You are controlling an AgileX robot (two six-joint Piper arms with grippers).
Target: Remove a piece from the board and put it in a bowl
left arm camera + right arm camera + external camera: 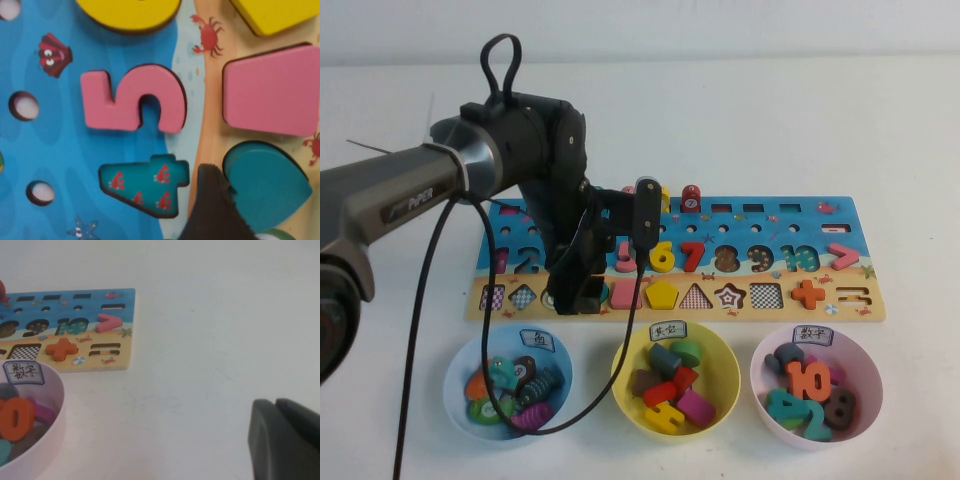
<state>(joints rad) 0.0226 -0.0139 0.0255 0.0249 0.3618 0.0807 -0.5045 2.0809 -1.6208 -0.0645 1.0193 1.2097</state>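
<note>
While the dark-teal heart [267, 182] still sits seated in its slot on the tan strip of the board [840, 305], I judge I am at the reach-and-grasp step, nothing lifted yet. My left gripper [576, 292] is down over the board's lower row, just left of the pink trapezoid [626, 294]; in my left wrist view one dark fingertip [212, 207] rests right against the heart's notched side, close to the empty 4 slot [145, 187]. My jaws are spread, though only that one tip shows. The heart lies flat, its long axis running from the notch by my fingertip out to its point, which faces away from that finger; the pink trapezoid is beside it on one flank. My next move, as I see it, calls for getting a finger on each side of the heart, pinching, lifting straight out of the slot, then carrying it to the yellow bowl [720, 350] in front of the board. My right gripper [285, 440] is parked over bare table, well off to the side of the board and the pale-pink bowl [47, 390].
</note>
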